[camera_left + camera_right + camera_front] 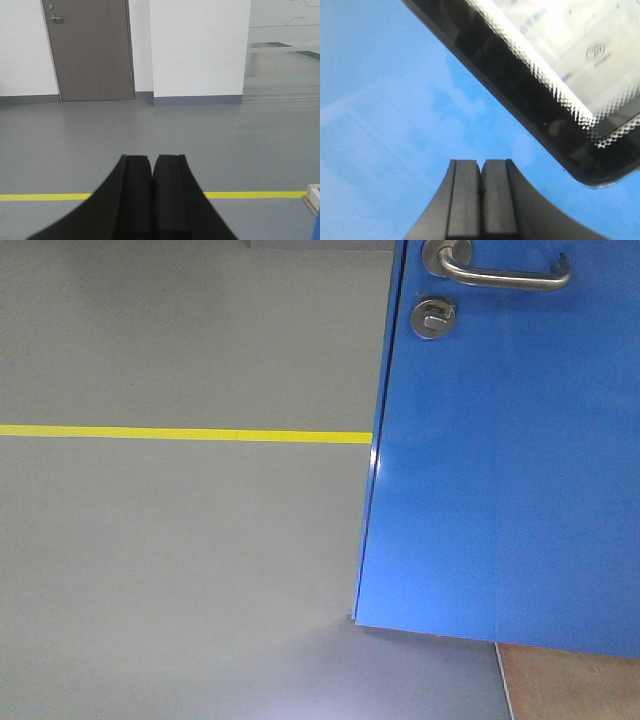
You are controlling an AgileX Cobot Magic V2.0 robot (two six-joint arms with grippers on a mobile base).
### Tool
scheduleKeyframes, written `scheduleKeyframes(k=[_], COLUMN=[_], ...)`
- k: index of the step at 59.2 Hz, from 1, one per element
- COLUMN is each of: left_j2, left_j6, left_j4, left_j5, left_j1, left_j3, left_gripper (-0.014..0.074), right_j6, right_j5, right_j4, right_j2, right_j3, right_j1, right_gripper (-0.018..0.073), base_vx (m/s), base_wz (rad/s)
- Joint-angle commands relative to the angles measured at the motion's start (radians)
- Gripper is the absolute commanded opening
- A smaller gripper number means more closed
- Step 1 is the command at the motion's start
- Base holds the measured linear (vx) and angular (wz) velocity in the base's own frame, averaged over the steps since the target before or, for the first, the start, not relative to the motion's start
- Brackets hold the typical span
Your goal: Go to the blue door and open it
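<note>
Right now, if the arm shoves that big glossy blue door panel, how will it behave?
The big glossy blue door panel looks rigid, so it would probably swing as one piece rather than flex. Its shiny face may let the shut right gripper slide. The silver lever handle likely offers surer purchase.

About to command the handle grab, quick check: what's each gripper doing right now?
Left gripper: closed, holding nothing, pointed over open floor.
Right gripper: closed, holding nothing, close up against the blue door.
</note>
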Motion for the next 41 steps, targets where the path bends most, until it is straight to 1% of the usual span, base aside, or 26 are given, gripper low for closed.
scheduleKeyframes(k=[1, 24, 35, 41], left_j2=[-0.014, -0.014, -0.014, -0.014], left_j6=[-0.007, -0.007, -0.007, -0.007], left_j4=[-0.002, -0.002, -0.002, -0.002], left_j5=[-0.084, -0.084, -0.084, -0.084], left_j1=[0.0, 0.0, 0.0, 0.0], left_j3=[-0.026, -0.026, -0.026, -0.026], left_gripper=[0.0073, 0.0073, 0.0073, 0.0073], right_j6=[-0.012, -0.012, -0.012, -0.02], right_j5=[-0.082, -0.048, -0.043, -0.092], right_j4=[-0.001, -0.001, -0.001, -0.003], right_j2=[-0.114, -0.604, -0.784, -0.856], right_j3=[0.074, 0.738, 0.92, 1.0], right_j1=[-0.004, -0.004, -0.005, -0.005], right_gripper=[-0.0001, -0.0001, -0.0001, -0.0001], base_vx=[0.0, 0.0, 0.0, 0.0], base_wz=[0.0, 0.0, 0.0, 0.0])
